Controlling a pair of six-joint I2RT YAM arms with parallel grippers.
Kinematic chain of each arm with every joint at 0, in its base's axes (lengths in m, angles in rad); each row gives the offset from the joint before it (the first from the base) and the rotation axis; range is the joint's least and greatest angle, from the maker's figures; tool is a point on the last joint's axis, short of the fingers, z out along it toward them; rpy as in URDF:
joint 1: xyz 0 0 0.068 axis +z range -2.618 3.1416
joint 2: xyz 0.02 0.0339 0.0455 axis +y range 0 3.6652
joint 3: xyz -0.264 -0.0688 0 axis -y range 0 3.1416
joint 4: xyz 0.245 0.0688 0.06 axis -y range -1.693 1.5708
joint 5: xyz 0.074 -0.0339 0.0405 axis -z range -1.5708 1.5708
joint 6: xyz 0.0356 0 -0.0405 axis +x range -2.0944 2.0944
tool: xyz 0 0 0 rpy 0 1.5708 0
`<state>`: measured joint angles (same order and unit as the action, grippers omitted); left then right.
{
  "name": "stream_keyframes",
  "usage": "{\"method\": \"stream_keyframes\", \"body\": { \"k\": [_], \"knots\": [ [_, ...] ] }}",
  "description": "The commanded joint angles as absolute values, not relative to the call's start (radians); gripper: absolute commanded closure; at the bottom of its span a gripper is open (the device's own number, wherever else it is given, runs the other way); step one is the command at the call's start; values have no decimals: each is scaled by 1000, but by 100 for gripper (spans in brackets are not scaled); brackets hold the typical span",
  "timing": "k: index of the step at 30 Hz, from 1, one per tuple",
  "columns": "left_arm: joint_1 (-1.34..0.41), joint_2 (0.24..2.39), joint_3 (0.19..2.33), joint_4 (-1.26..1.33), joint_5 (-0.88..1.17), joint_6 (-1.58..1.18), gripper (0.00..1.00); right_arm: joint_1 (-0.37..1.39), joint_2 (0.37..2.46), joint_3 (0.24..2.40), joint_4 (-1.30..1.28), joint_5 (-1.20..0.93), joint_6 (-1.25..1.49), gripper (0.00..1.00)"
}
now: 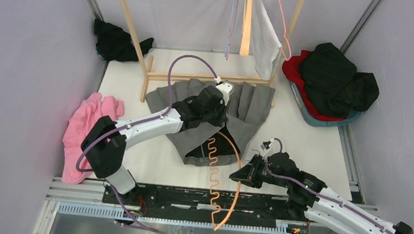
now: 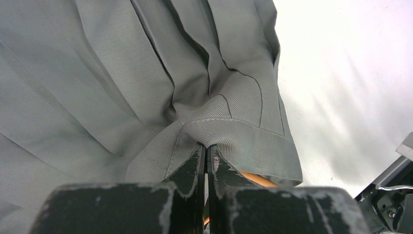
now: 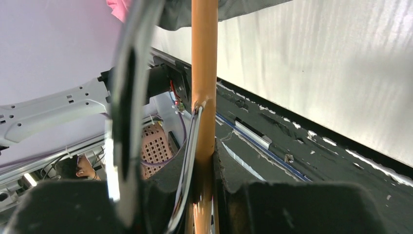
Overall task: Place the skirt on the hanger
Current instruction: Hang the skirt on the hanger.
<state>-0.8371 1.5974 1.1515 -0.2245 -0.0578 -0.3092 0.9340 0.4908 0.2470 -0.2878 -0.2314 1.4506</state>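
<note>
A grey pleated skirt [image 1: 247,112] lies on the white table in the middle, its waistband toward the near side. My left gripper [image 1: 212,110] is shut on the skirt's waistband [image 2: 243,141], with the cloth bunched at the fingertips. An orange hanger [image 1: 228,170] with a wavy bar runs from under the waistband toward the near edge; its orange arm shows below the waistband [image 2: 255,179]. My right gripper [image 1: 247,173] is shut on the hanger's orange arm [image 3: 204,73], with the metal hook [image 3: 129,97] beside it.
A wooden clothes rack [image 1: 197,77] stands at the back with a white garment [image 1: 265,37] hanging. A blue basket [image 1: 312,112] holds black and red clothes at back right. Pink cloth [image 1: 82,129] lies at left, black cloth [image 1: 115,41] back left.
</note>
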Motion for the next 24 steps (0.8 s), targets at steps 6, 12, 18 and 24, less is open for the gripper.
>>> {"method": "stream_keyframes", "body": {
  "k": [6, 12, 18, 24],
  "knots": [
    [-833, 1572, 1195, -152, 2, -288, 97, 957, 517, 157, -11, -175, 1560, 99],
    [-833, 1568, 1201, -147, 26, -296, 97, 956, 390, 63, -9, -76, 1625, 99],
    [-833, 1568, 1204, -132, 70, -313, 97, 956, 277, -2, -50, 15, 1671, 99],
    [-833, 1568, 1201, -117, 107, -329, 97, 955, 238, 0, -126, 114, 1673, 99]
  ]
}}
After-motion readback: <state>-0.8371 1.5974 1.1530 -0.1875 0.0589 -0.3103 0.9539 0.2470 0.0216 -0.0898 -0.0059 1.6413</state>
